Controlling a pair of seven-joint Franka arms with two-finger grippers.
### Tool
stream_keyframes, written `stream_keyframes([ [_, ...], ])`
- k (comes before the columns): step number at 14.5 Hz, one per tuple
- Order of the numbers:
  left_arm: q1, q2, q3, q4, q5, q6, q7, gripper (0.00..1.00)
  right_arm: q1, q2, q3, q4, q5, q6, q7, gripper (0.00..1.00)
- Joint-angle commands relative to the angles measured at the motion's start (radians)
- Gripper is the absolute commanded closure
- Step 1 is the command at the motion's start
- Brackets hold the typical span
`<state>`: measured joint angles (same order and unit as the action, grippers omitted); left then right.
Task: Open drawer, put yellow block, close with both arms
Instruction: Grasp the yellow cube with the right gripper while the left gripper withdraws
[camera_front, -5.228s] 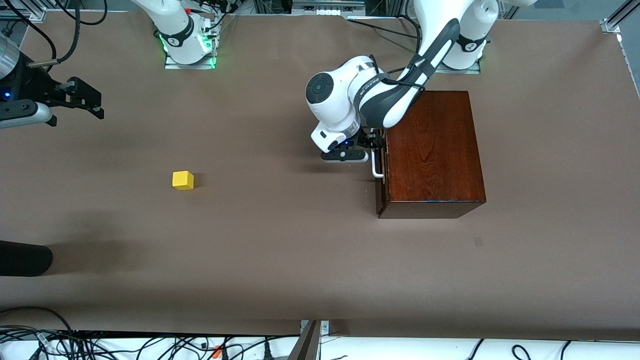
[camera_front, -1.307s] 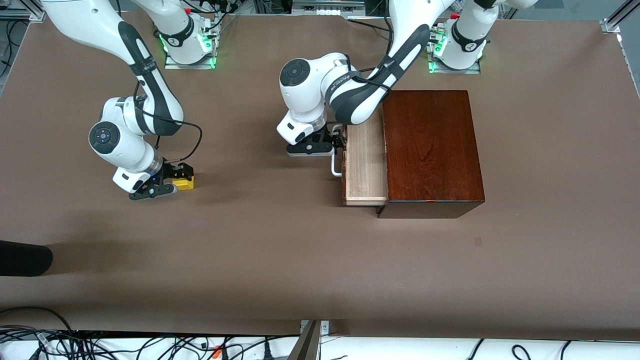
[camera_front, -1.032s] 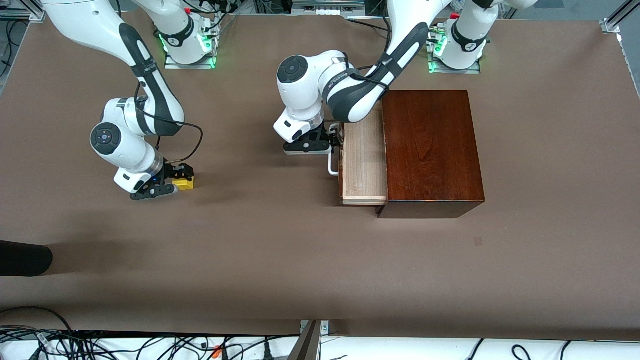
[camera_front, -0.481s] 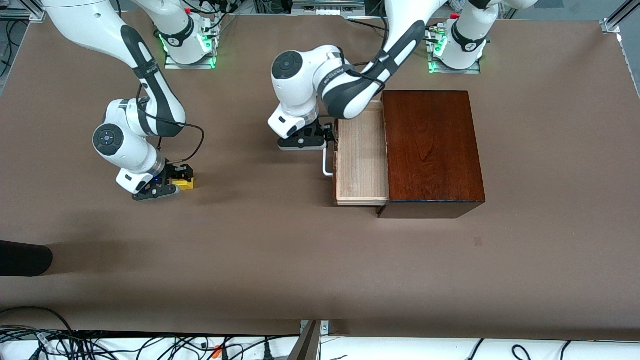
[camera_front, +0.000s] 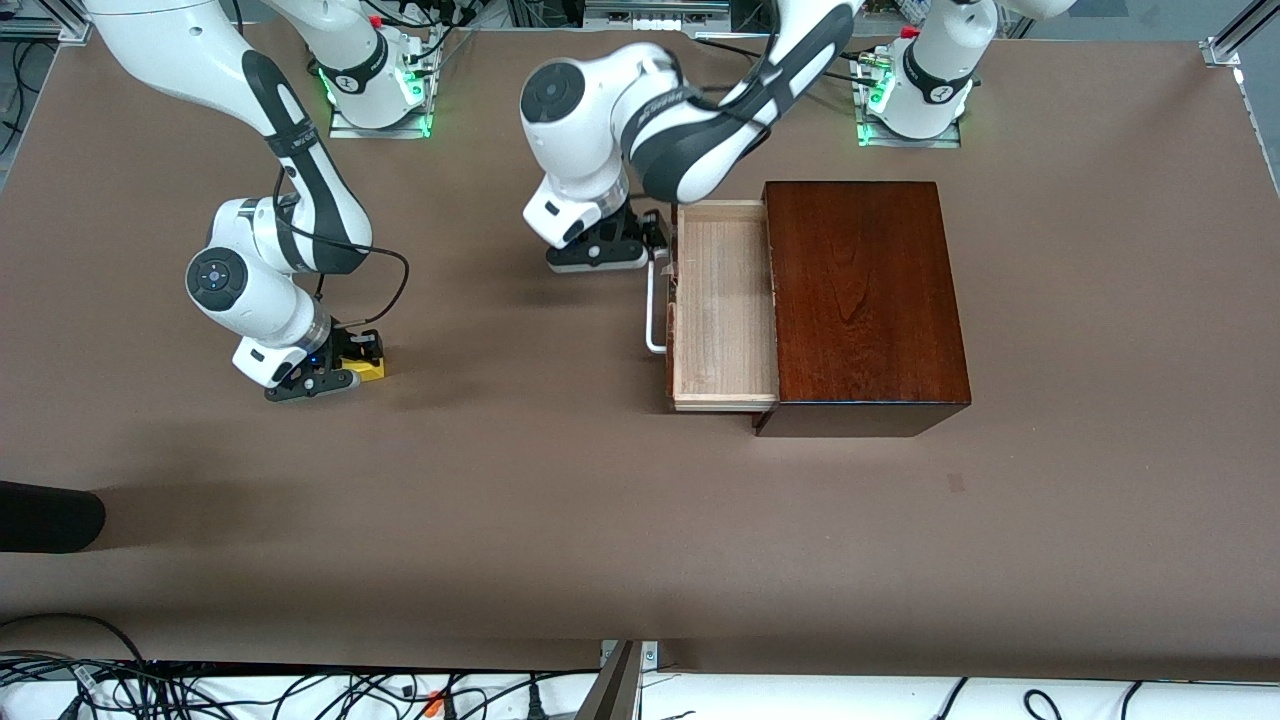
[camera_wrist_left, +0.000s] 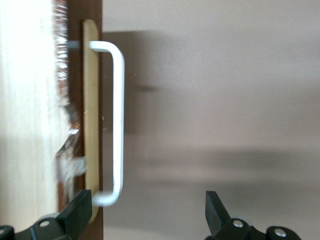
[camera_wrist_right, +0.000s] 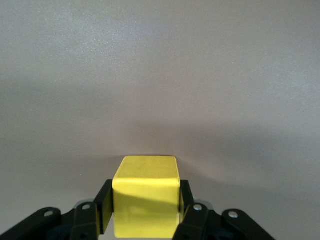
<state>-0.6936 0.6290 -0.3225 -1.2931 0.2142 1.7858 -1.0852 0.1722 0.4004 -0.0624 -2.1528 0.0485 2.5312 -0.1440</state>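
While drawer (camera_front: 722, 300) stands open, right gripper (camera_front: 352, 358) clenched on yellow block (camera_wrist_right: 146, 200), left gripper (camera_wrist_left: 145, 215) released beside handle (camera_wrist_left: 116, 125).

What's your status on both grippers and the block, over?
Right gripper shut on yellow block, block on the table. Left gripper open beside the white handle, off it. Drawer pulled open, nothing blocking it.

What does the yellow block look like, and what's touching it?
The block is a small bright yellow cube with plain, smooth faces. It sits upright on the brown table, toward the right arm's end, away from the open drawer. The right pincer is shut on it, one black finger pressing each side.
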Motion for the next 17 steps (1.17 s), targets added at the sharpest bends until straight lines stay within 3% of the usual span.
stream_keyframes([
  [1, 0.063, -0.107, 0.003, 0.044, -0.094, -0.139, 0.001, 0.0, -0.003, -0.009, 0.01, 0.005, 0.021, 0.003, -0.019, 0.5],
  [7, 0.241, -0.307, -0.003, 0.022, -0.171, -0.345, 0.097, 0.0, -0.003, -0.028, 0.061, 0.105, 0.019, -0.13, -0.022, 0.5],
  [11, 0.435, -0.486, -0.003, -0.125, -0.245, -0.394, 0.31, 0.0, 0.012, -0.028, 0.122, 0.217, 0.013, -0.253, -0.017, 0.5],
  [13, 0.521, -0.558, -0.003, -0.21, -0.251, -0.393, 0.434, 0.0, 0.059, -0.018, 0.121, 0.302, 0.01, -0.328, -0.016, 0.5],
  [17, 0.693, -0.614, 0.011, -0.282, -0.268, -0.388, 0.695, 0.0, 0.134, -0.015, 0.122, 0.444, 0.002, -0.481, 0.009, 0.5],
])
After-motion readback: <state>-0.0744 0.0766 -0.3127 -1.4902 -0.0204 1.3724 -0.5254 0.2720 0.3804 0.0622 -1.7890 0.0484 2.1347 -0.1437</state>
